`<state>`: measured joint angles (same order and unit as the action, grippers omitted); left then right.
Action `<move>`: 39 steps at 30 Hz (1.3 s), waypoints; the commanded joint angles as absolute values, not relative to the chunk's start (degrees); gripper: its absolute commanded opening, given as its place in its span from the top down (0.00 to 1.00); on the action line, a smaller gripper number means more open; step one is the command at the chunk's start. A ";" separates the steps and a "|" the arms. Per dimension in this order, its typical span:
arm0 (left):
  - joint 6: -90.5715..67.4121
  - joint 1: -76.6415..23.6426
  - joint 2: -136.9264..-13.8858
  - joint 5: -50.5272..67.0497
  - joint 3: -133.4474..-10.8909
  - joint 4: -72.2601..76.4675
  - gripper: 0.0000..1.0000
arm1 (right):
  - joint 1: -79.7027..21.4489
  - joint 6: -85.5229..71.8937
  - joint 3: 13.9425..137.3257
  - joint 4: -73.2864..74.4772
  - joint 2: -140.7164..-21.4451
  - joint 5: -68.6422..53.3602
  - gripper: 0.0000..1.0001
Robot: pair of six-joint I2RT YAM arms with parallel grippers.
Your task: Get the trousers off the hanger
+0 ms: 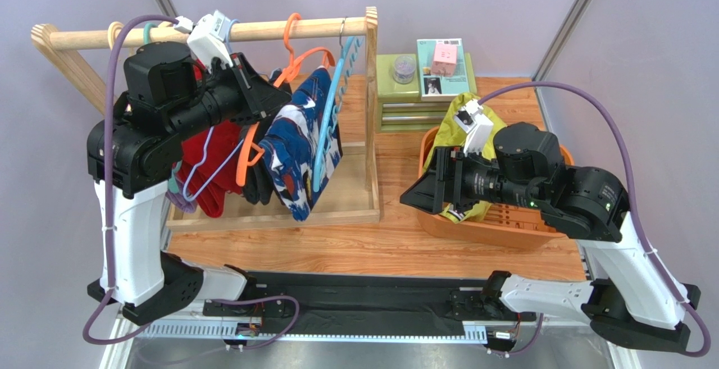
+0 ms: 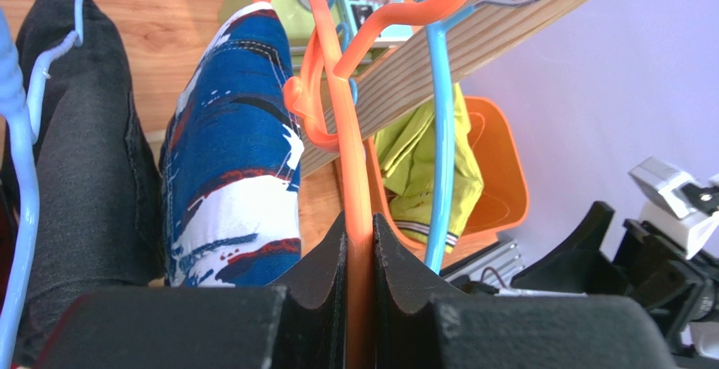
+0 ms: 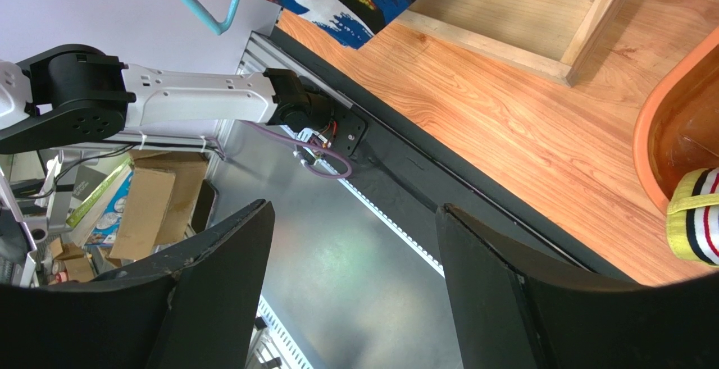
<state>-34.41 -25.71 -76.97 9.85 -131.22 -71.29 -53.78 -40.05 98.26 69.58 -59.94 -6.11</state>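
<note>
The left gripper [image 2: 359, 234] is clamped tight on the orange hanger [image 2: 353, 158]; the right gripper [image 3: 353, 217] hangs wide open and empty by the orange basket [image 1: 481, 230], where the yellow-green trousers [image 1: 460, 116] lie. The navy trousers [image 2: 232, 158] hang on the rack at left. A hard pull could snag the blue hanger [image 2: 439, 133] on the rail [image 1: 278, 30]. The black garment [image 2: 84, 158] crowds the left; bare table lies between rack and basket.

Counter [image 1: 354, 251]: wood-grain top. Wooden rack [image 1: 278, 217] stands on it, base below the left tool [image 2: 359, 230]. Orange basket [image 1: 489, 232] sits just beside the right tool [image 3: 354, 209]. Stack of green boxes [image 1: 405, 104] beyond that tool, at the far edge.
</note>
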 commanded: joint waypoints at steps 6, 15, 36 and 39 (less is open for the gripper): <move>-37.53 -25.40 -73.13 12.30 -135.79 -58.10 1.00 | -53.53 -39.73 98.70 66.62 -61.00 -7.56 0.25; -39.29 -25.14 -71.46 13.62 -136.85 -57.66 1.00 | -53.53 -37.27 100.46 66.80 -62.84 -7.91 0.24; -46.49 -25.14 -63.20 14.76 -130.17 -58.80 1.00 | -69.16 -25.76 117.67 66.62 -74.70 4.73 0.20; -46.58 -25.14 -62.49 14.59 -129.81 -59.32 1.00 | -73.91 -23.82 122.51 66.62 -78.48 10.36 0.20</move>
<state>-45.01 -25.10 -64.53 13.50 -128.88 -69.28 -69.12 -28.58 116.42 69.04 -75.22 1.02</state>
